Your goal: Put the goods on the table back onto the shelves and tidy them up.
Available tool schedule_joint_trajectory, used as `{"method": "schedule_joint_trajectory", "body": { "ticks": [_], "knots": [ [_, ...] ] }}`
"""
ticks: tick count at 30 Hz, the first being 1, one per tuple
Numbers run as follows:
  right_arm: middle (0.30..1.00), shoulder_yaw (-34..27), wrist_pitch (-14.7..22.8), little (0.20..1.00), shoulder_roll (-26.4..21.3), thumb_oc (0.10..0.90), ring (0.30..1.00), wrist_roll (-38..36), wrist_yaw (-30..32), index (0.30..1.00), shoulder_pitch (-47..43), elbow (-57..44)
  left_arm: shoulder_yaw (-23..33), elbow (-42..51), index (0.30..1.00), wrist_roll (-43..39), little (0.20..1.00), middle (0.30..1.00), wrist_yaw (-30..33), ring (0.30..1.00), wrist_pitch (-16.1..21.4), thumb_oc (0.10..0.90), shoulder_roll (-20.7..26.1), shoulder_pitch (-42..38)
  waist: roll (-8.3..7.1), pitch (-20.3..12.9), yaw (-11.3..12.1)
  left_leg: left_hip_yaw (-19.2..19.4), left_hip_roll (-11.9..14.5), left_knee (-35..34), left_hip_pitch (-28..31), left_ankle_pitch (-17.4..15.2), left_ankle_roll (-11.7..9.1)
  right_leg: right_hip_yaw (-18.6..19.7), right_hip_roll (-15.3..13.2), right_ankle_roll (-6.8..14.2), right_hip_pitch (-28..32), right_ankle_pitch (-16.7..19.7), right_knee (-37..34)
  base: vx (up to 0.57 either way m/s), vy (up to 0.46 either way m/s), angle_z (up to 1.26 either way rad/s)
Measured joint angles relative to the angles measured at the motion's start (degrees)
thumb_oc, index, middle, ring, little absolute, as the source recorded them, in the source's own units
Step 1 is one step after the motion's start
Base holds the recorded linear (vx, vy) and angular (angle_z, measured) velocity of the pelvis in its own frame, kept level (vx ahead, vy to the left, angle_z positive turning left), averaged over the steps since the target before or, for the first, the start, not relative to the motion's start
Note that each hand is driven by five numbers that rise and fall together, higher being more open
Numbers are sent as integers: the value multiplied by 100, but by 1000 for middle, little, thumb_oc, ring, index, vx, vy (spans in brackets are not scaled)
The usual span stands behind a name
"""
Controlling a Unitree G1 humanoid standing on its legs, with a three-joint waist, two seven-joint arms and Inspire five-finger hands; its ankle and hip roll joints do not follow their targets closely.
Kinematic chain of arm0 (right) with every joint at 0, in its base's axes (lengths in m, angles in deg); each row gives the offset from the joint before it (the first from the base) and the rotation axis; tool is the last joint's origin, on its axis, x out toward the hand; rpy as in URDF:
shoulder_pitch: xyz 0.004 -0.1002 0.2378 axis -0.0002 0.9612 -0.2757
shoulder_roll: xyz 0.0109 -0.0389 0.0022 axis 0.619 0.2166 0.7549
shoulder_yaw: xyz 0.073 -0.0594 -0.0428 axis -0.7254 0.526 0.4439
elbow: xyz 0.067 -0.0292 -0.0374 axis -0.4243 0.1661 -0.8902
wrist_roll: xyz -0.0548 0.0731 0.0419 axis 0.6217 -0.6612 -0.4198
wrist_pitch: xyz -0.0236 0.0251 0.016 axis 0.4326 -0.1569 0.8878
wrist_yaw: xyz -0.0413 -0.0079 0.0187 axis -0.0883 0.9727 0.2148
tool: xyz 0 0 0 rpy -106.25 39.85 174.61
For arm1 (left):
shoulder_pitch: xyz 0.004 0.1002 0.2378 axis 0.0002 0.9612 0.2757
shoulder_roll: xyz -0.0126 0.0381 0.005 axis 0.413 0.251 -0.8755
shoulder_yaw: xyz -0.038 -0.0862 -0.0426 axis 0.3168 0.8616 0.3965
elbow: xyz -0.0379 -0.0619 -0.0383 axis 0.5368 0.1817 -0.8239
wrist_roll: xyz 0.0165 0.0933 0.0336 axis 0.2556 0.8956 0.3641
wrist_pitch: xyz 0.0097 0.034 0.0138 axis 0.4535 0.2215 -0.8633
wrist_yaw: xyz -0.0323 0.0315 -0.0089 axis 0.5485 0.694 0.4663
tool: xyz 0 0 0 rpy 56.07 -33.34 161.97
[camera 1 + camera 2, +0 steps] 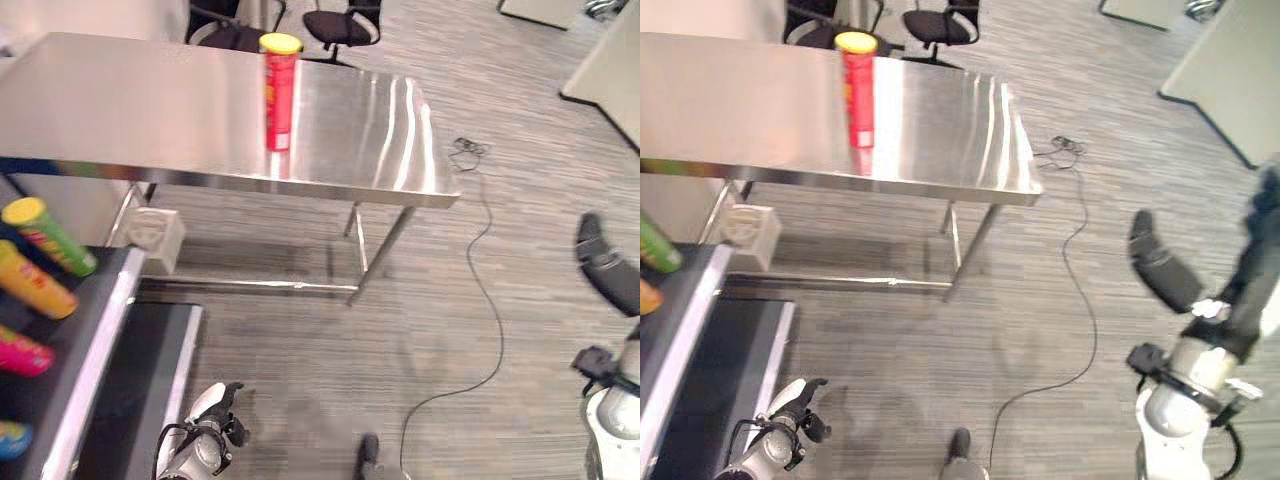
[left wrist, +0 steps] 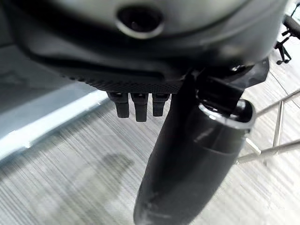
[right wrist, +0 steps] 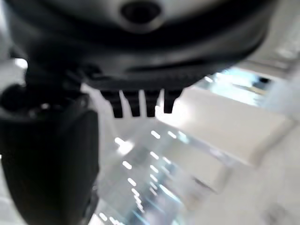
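Red canister (image 1: 280, 92) with a yellow lid stands upright on the steel table (image 1: 120, 110), alone, set back from the front edge and nearer the table's right end than its left; its reflection shows in the tabletop below it

Shelf unit (image 1: 100, 350) at lower left — dark shelves with a pale metal front rail. Lying on their sides on it, lids toward the left: a green canister (image 1: 50, 236) with a yellow lid, a yellow-orange canister (image 1: 35, 282) just below it, a pink canister (image 1: 22, 352) lower again, and a bluish item (image 1: 12, 438) at the bottom edge, too cut off to identify

Left hand (image 1: 800, 402) low at the bottom of the head views, beside the shelf's front rail, over the carpet; white cover on the back of the hand visible. In the left wrist view the fingers (image 2: 136, 104) show only as short dark tips under the palm, thumb (image 2: 187, 164) extended over the striped carpet — holding nothing, fingers appear loosely extended

Right hand (image 1: 1165, 265) raised at the right side, well apart from the table, over the carpet, fingers straight and pointing up-right, nothing in it. Right wrist view: fingertips (image 3: 138, 103) in a row, thumb (image 3: 47, 159) beside them, background blurred

Pale box (image 1: 155, 235) on the floor under the table's front edge. Black office chairs (image 1: 340, 25) beyond the far edge
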Motion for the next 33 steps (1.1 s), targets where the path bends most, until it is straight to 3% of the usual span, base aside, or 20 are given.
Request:
{"method": "schedule_joint_trajectory", "body": {
  "ticks": [1, 2, 3, 4, 6, 13, 16, 17, 19, 20, 21, 22, 23, 24, 26, 27, 28, 29, 31, 33],
  "knots": [
    [900, 18, -145, 900, -2, 800, 900, -163, -200, 900, 100, 198, -1, -15, 900, 0, 900, 900, -10, 900, 12, 800, -238, 57, 53, 37, 85, -166, -127, -85, -92, -144, -124, 64, -85, 132, 185, -130, -23, 71, -390, -4],
    [900, -71, -182, 900, -56, 800, 900, -260, -230, 900, 230, 174, -8, -17, 900, 1, 900, 900, -21, 900, 24, 800, -452, 76, 266, 35, 81, -175, -240, -509, -98, 173, -208, 1, -71, 263, 203, -269, 45, 62, -270, 8],
    [900, -100, -205, 900, -180, 800, 900, -345, -276, 900, 280, 180, -5, 0, 900, 0, 900, 900, -25, 900, 32, 800, -626, 163, 531, 49, 138, 11, -219, -643, -76, 461, -94, 23, 25, 302, 268, -514, 128, 57, -199, 10],
    [900, -31, -317, 900, -181, 800, 900, -373, -367, 900, 370, 185, 8, -4, 900, -1, 900, 900, -25, 900, 28, 800, -636, 251, 541, 36, 122, -12, -257, -783, 68, 438, -177, 1, -2, 356, 366, -817, 125, 69, -195, -6],
    [900, 15, -454, 900, -182, 800, 900, -373, -580, 900, 540, 186, 251, -15, 900, -11, 900, 900, -1, 900, -6, 800, -592, 368, 607, 42, 155, -80, -122, -878, 76, 558, -377, -9, 213, 333, 378, -910, 97, 122, -350, -1],
    [900, -8, -200, 900, -229, 800, 900, -304, -743, 900, 252, 80, 528, -205, 900, -247, 900, 900, 16, 900, -30, 800, -270, 800, 351, -129, 208, -230, 431, -938, 300, 867, -474, -5, 824, 180, 665, -1173, 52, 79, -259, 0],
    [900, 214, -40, 900, -445, 800, 900, -295, -898, 900, 88, 4, 739, -244, 900, -460, 900, 900, 19, 900, -48, 800, -216, 974, 304, -150, 324, -358, 664, -753, 342, 1088, -264, 35, 1004, 37, 756, -1274, 58, 13, -142, -4],
    [900, 275, -15, 900, -502, 800, 900, -295, -935, 900, 30, -36, 798, -234, 900, -463, 900, 900, 20, 900, -45, 800, -208, 1003, 288, -139, 401, -497, 800, -525, 329, 1105, -260, 115, 1038, -62, 738, -1341, 138, 0, -118, -29],
    [900, 455, 54, 900, -622, 800, 900, -298, -983, 900, -33, -183, 905, 48, 900, -515, 900, 900, 30, 900, -43, 800, -127, 1113, 121, -48, 746, -1809, 959, 261, -59, 1180, -149, 427, 1038, -318, 760, -1445, 221, 129, 17, -22],
    [900, 397, 73, 900, -716, 800, 900, -297, -1070, 900, -118, -358, 869, 308, 900, -619, 900, 900, 26, 900, -28, 800, -165, 1076, -4, 147, 820, -2732, 435, 597, -497, 544, -425, 523, 778, -392, 877, -1368, 0, 187, 87, 23],
    [900, 395, 76, 900, -728, 800, 900, -296, -1072, 900, -235, -357, 854, 312, 900, -644, 900, 900, 28, 900, -7, 800, -225, 1020, 40, 255, 850, -2815, 178, 401, -548, 386, -366, 664, 707, -386, 942, -1378, -39, 194, 152, 30],
    [900, 413, 73, 900, -759, 800, 900, -294, -1063, 900, -406, -355, 835, 210, 900, -680, 900, 900, 37, 900, 11, 800, -391, 910, 341, 332, 944, -2935, -294, -367, -596, 390, -351, 724, 743, -304, 936, -1401, 50, 105, 99, 0],
    [900, 428, 82, 900, -920, 800, 900, -280, -1048, 900, -420, -348, 873, 221, 900, -693, 900, 900, 87, 900, 28, 800, -525, 997, 619, 326, 1029, -2994, -321, -479, -693, 703, -206, 784, 846, -223, 772, -1508, 186, 96, 102, -15],
    [900, 485, 96, 900, -808, 800, 900, -210, -1004, 900, -416, -313, 974, 218, 900, -728, 900, 900, 148, 900, 74, 800, -563, 1011, 605, 348, 1076, -3329, -273, -178, -863, 470, -195, 860, 831, -225, 679, -1583, 258, 216, 108, -24],
    [900, 570, 51, 900, -632, 800, 900, -149, -951, 900, -407, -324, 1115, 313, 900, -869, 900, 900, 206, 900, 113, 800, -528, 915, 282, 550, 1296, -3858, -467, 245, -1209, 302, -184, 1151, 582, -242, 563, -1529, 212, 205, 115, -42],
    [900, 538, 48, 900, -685, 800, 900, -43, -945, 900, -426, -330, 1166, 329, 900, -914, 900, 900, 243, 900, 135, 800, -499, 895, 318, 612, 1290, -3814, -431, 64, -1210, 315, -155, 1187, 539, -118, 552, -1390, 194, 214, 128, -32],
    [900, 436, 46, 900, -805, 800, 900, 66, -935, 900, -428, -335, 1185, 322, 900, -920, 900, 900, 283, 900, 117, 800, -578, 921, 562, 655, 1240, -3784, -297, -209, -1068, 401, -58, 1159, 629, 80, 596, -1401, 233, 515, 327, -33],
    [900, 503, 6, 900, -369, 800, 900, 158, -840, 900, -543, -353, 1338, 99, 900, -1016, 900, 900, 286, 900, 117, 800, -559, 970, 412, 705, 1239, -3537, -502, -494, -673, 155, -272, 1388, 391, 184, 650, -1499, 226, 421, 263, -41],
    [900, 535, 8, 900, -94, 800, 900, 262, -821, 900, -559, -419, 1461, -270, 900, -1068, 900, 900, 308, 900, 117, 800, -508, 882, 223, 710, 1271, -3363, -855, -314, -552, -143, -136, 1586, 42, 228, 772, -1514, 226, 321, 224, -38],
    [900, 521, 5, 900, -93, 800, 900, 311, -812, 900, -526, -538, 1431, -136, 900, -1088, 900, 900, 311, 900, 99, 800, -395, 917, 201, 702, 1270, -3219, -952, -231, -490, -232, -94, 1571, -102, 277, 765, -1470, 308, 387, 273, -19]
  ]
}}
